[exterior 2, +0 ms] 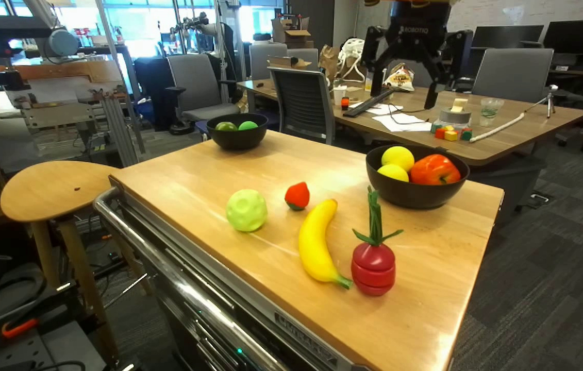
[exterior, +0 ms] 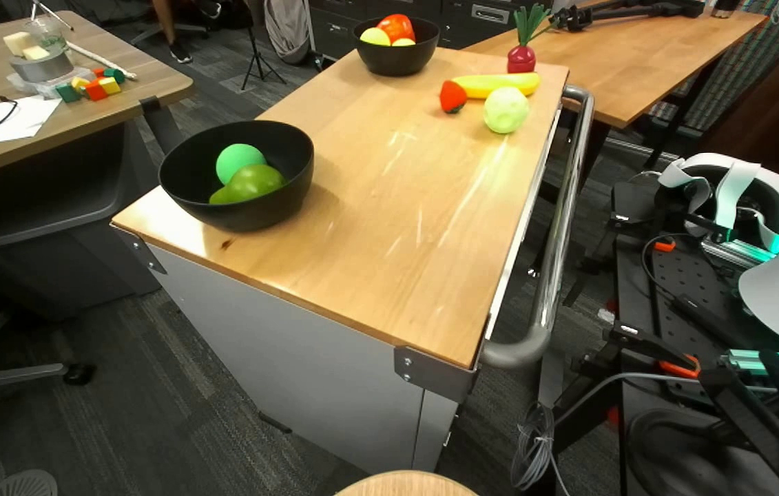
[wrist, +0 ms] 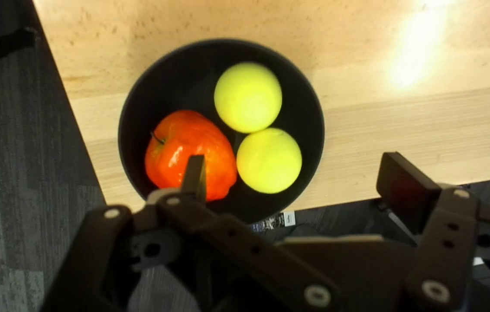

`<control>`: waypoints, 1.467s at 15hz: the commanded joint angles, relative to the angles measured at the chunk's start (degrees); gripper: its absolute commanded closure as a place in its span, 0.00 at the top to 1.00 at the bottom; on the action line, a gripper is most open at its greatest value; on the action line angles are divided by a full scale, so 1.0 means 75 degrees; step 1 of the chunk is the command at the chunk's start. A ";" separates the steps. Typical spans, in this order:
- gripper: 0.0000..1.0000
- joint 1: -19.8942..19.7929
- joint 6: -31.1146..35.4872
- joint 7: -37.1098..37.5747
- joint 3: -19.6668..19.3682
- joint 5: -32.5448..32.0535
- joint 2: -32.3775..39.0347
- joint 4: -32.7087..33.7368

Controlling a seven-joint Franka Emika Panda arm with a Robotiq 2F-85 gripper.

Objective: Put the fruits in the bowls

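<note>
In an exterior view, the banana point(exterior 2: 314, 242) lies on the table point(exterior 2: 420, 319), strawberry point(exterior 2: 297, 196) at its eleven o'clock, pale ball point(exterior 2: 246, 210) at ten, beet point(exterior 2: 373, 268) at four. The gripper point(exterior 2: 403, 95) points down, jaws spread wide. In the wrist view, the apple point(wrist: 193, 136) shares a bowl point(wrist: 175, 82) with two yellow balls point(wrist: 248, 97); the table's edges pass at the bowl's nine and six. Both exterior views add another bowl point(exterior: 272, 213), with green fruit point(exterior: 248, 182).

In an exterior view you look down the worktop point(exterior: 375, 234) from nearest the green-fruit bowl point(exterior: 293, 193); in an exterior view you face back across the handle point(exterior 2: 193, 299). Your closer wrist view peers down at the red-fruit bowl point(wrist: 175, 86) all share.
</note>
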 commanded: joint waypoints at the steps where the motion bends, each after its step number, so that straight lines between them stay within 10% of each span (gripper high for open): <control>1: 1.00 0.0178 -0.0376 0.0415 -0.0213 -0.0370 -0.0932 -0.1166; 14: 1.00 0.0247 0.0334 -0.2194 -0.0099 -0.0341 -0.1940 -0.4087; 20: 0.69 0.0573 0.1125 -0.2628 -0.0103 -0.1800 -0.1915 -0.4686; 22: 0.83 0.0614 0.1384 -0.2724 -0.0116 -0.2082 -0.1858 -0.4883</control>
